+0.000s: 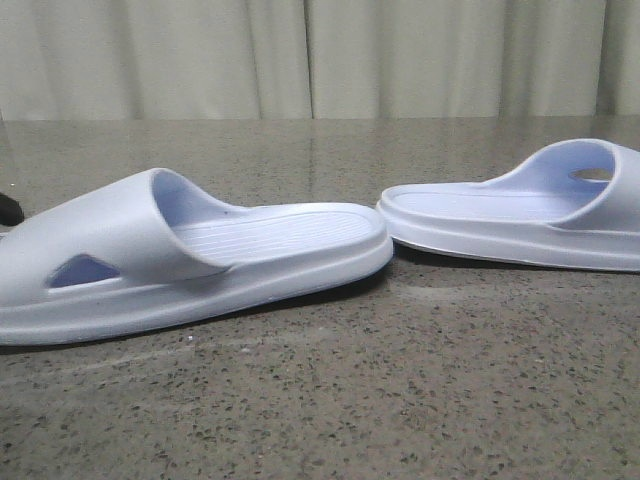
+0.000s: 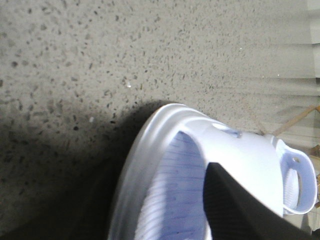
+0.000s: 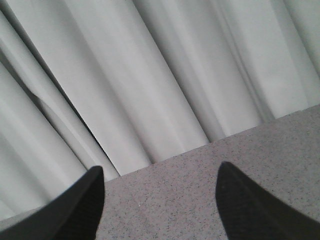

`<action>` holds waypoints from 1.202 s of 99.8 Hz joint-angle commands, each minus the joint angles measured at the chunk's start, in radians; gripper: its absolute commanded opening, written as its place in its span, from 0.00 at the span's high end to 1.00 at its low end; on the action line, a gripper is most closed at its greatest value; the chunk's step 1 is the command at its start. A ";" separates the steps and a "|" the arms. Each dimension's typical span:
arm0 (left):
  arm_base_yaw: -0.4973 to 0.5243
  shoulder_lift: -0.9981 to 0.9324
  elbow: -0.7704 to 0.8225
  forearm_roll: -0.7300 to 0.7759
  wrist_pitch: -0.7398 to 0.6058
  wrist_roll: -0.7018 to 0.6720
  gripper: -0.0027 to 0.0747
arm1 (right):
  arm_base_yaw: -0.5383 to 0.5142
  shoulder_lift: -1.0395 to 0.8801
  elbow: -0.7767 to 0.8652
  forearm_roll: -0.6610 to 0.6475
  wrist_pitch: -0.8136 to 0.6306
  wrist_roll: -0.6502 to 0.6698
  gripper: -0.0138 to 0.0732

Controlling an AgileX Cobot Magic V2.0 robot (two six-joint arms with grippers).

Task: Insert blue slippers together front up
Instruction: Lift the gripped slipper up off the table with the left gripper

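Observation:
Two pale blue slippers lie flat on the speckled table, soles down. The left slipper has its strap on the left. The right slipper has its strap on the right, and their open ends nearly meet. My left gripper is open, jaws astride the strap end of the left slipper. One black finger is over the footbed by the strap; the other is a dark blur outside the sole. The right slipper shows beyond. My right gripper is open and empty above bare table, with no slipper in its view.
The grey speckled table runs back to a pale curtain. A small dark shape shows at the left edge behind the left slipper. In the left wrist view a wooden frame stands beyond the table.

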 commanded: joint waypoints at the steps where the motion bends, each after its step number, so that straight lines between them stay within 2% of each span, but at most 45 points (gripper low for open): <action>1: -0.010 0.018 0.014 0.094 0.029 0.001 0.59 | -0.005 0.009 -0.036 -0.010 -0.085 -0.005 0.36; 23: -0.010 0.018 0.014 0.094 0.029 0.001 0.77 | -0.005 0.009 -0.036 -0.010 -0.085 -0.005 0.36; 35: -0.010 0.018 0.014 0.095 0.029 0.001 0.81 | -0.005 0.009 -0.036 -0.010 -0.085 -0.005 0.36; 54: -0.010 0.018 0.014 0.105 0.025 0.001 0.83 | -0.005 0.009 -0.036 -0.010 -0.085 -0.005 0.36; 72: -0.010 0.018 0.014 0.105 0.017 0.028 0.95 | -0.005 0.009 -0.036 -0.010 -0.085 -0.005 0.36; 101: -0.010 0.018 0.014 0.075 -0.003 0.106 0.94 | -0.005 0.009 -0.036 -0.010 -0.085 -0.005 0.36; 120: -0.010 0.018 0.014 -0.128 0.036 0.294 0.94 | -0.005 0.009 -0.036 -0.010 -0.085 -0.005 0.36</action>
